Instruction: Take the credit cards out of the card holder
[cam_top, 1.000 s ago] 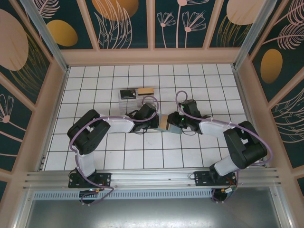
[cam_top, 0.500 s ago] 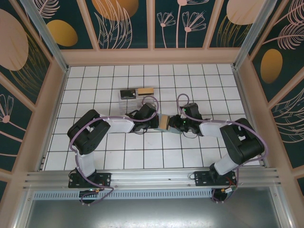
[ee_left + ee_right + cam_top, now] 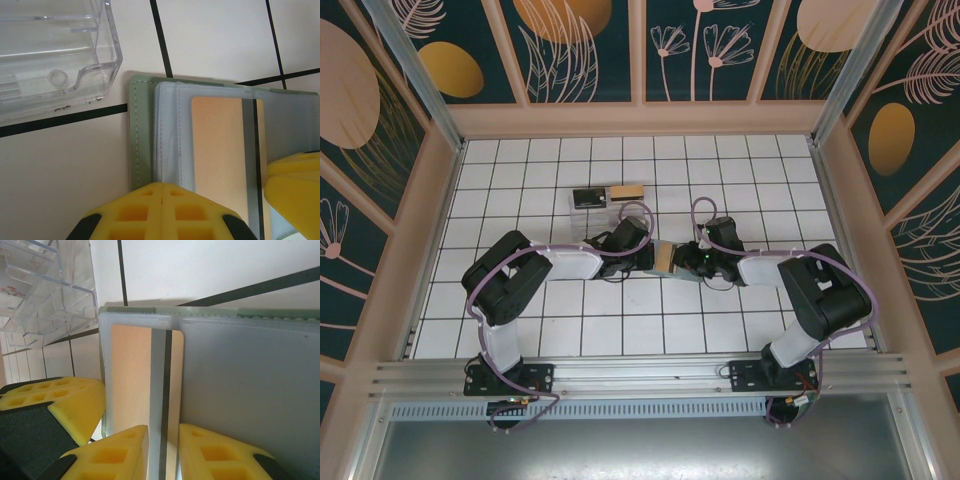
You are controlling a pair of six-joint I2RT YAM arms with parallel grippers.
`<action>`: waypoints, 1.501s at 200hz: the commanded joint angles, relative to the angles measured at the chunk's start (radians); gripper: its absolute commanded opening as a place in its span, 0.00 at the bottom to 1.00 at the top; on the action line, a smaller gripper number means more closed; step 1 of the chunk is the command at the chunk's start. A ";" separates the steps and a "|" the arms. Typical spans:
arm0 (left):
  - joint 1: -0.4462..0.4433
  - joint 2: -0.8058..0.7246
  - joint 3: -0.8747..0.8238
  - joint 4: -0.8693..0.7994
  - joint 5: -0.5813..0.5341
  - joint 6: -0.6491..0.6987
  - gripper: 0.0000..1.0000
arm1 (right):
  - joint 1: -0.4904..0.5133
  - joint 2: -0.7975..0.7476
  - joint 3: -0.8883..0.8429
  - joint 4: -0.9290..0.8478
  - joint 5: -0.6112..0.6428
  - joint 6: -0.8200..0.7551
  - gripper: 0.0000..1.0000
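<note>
The right gripper (image 3: 164, 435) has edged down over the card holder (image 3: 250, 385) during the last second, its elbow swinging inward. Its jaws stand a narrow slit apart astride the dark-striped edge of the tan credit card (image 3: 132, 375), and they look released rather than clamped. The left gripper (image 3: 162, 195) stays clenched on the holder's green edge near the clear plastic box (image 3: 55, 55). The card has not shifted and sits mostly in its sleeve at mid-table, so I judge the pull is only being lined up.
</note>
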 commanded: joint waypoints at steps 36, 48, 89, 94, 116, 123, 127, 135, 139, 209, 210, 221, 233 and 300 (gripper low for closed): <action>0.006 0.019 -0.027 -0.044 -0.004 -0.011 0.00 | -0.006 0.014 -0.008 0.009 -0.009 0.009 0.12; 0.006 0.017 -0.027 -0.044 -0.004 -0.011 0.00 | -0.008 0.012 -0.010 0.006 -0.008 0.009 0.06; 0.006 0.017 -0.028 -0.046 -0.008 -0.013 0.00 | -0.014 -0.012 -0.017 -0.013 -0.001 0.002 0.00; 0.007 0.016 -0.029 -0.048 -0.009 -0.012 0.00 | -0.017 -0.016 -0.020 -0.017 0.000 0.001 0.00; 0.007 0.018 -0.028 -0.053 -0.014 -0.013 0.00 | -0.037 -0.038 -0.036 -0.026 -0.001 -0.008 0.00; 0.006 0.019 -0.028 -0.055 -0.016 -0.012 0.00 | -0.045 -0.047 -0.044 -0.032 -0.001 -0.011 0.00; 0.006 0.021 -0.028 -0.054 -0.016 -0.013 0.00 | -0.051 -0.051 -0.047 -0.033 -0.001 -0.013 0.00; 0.007 0.020 -0.028 -0.056 -0.017 -0.013 0.00 | -0.062 -0.061 -0.057 -0.035 -0.004 -0.016 0.00; 0.007 0.021 -0.029 -0.056 -0.017 -0.013 0.00 | -0.068 -0.065 -0.062 -0.037 -0.006 -0.016 0.00; 0.006 -0.003 -0.024 -0.065 -0.023 -0.014 0.00 | -0.117 -0.187 -0.102 -0.105 -0.015 -0.051 0.00; 0.006 -0.004 -0.025 -0.065 -0.024 -0.014 0.00 | -0.117 -0.190 -0.102 -0.107 -0.014 -0.052 0.00; 0.006 -0.010 -0.021 -0.068 -0.026 -0.015 0.00 | -0.122 -0.214 -0.105 -0.130 -0.008 -0.062 0.00; 0.006 -0.015 -0.020 -0.070 -0.028 -0.014 0.00 | -0.125 -0.243 -0.109 -0.154 0.000 -0.073 0.00; 0.006 -0.090 -0.014 -0.048 -0.008 -0.029 0.32 | -0.123 -0.266 -0.091 -0.182 0.000 -0.111 0.00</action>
